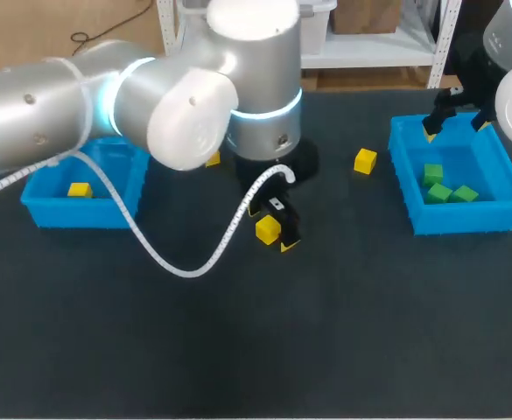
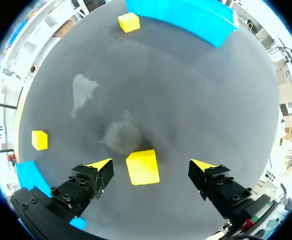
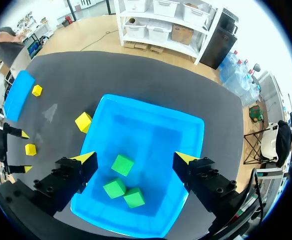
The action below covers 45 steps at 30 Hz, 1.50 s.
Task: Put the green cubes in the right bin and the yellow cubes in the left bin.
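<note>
In the head view the glossy grey left arm (image 1: 150,96) fills the far left. It hides part of the blue plastic left bin (image 1: 41,210) and most of a half-hidden cube (image 1: 213,159) behind it. A ribbed white cable (image 1: 150,241) loops over the dark matte table (image 1: 326,350). The left gripper (image 1: 277,229) is at mid-table around a yellow cube (image 1: 268,229), and its fingers are hard to make out here. The right gripper (image 1: 455,122) hangs over the far rim of the right bin (image 1: 461,219), where three green cubes (image 1: 439,192) lie. The left wrist view shows the left gripper (image 2: 152,166) spread wide with the smooth, square-edged yellow cube (image 2: 143,167) between the tips; neither finger touches it. In the right wrist view the right gripper (image 3: 136,159) is wide apart and holds nothing, above the right bin (image 3: 195,125). The green cubes (image 3: 122,164) are clustered at its near end.
</note>
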### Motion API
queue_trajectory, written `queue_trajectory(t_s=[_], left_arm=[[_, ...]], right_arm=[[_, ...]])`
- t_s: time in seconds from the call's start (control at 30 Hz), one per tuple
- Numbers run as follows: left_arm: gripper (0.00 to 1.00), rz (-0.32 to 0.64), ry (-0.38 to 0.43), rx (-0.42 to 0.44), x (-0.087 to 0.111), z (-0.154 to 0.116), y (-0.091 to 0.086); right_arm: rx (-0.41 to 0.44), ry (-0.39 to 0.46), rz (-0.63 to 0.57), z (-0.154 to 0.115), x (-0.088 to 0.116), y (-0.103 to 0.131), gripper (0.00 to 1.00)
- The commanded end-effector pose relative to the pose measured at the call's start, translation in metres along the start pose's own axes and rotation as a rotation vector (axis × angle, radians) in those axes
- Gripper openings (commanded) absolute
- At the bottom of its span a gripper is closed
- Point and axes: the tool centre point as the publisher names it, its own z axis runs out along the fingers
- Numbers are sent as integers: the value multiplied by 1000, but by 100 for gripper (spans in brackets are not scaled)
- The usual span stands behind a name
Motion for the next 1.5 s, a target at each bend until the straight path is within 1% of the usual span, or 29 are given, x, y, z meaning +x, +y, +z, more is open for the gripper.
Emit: queue_trajectory(t_s=[0.03,0.07,0.1,0.13,0.3,0.43,0.53,0.6,0.63,0.7,0.8,0.9,1.0,1.1,1.2,1.33,1.43,1.5], left_arm=[[100,-17,29,-10,-13,11,5],[45,-26,38,-21,-13,14,7],[18,-27,43,-26,-12,15,8],[0,-15,54,-23,-12,16,7],[0,30,98,-52,-3,19,8],[0,45,114,-71,8,18,15],[0,26,73,-103,13,6,28],[0,-4,2,-127,14,-10,41],[0,-33,-18,-141,16,-20,49],[0,-99,-87,-181,20,-40,70],[0,-205,-164,-238,33,-70,102],[0,-316,-220,-297,54,-95,134],[0,-421,-258,-347,78,-114,162],[0,-518,-266,-385,106,-126,184],[0,-593,-246,-406,132,-127,203],[0,-672,-200,-439,162,-121,218],[0,-718,-168,-445,179,-111,223],[0,-730,-140,-455,186,-104,224]], right_arm=[[6,-7,2,-1,3,1,100],[6,-7,2,-1,3,1,100],[6,-7,2,-1,3,1,100],[6,-7,2,-1,3,1,100],[6,-7,2,-1,3,1,100],[6,-7,2,-1,3,1,100],[6,-7,2,-1,3,1,100],[6,-7,2,-1,3,1,100],[6,-7,2,-1,3,1,100],[6,-7,2,-1,3,1,100],[6,-7,2,-1,3,1,100],[6,-7,2,-1,3,1,100],[6,-7,2,-1,3,1,100],[6,-7,2,-1,3,1,100],[6,-7,2,-1,3,1,100],[6,-7,2,-1,3,1,100],[6,-7,2,-1,3,1,100],[6,-7,2,-1,3,1,100]])
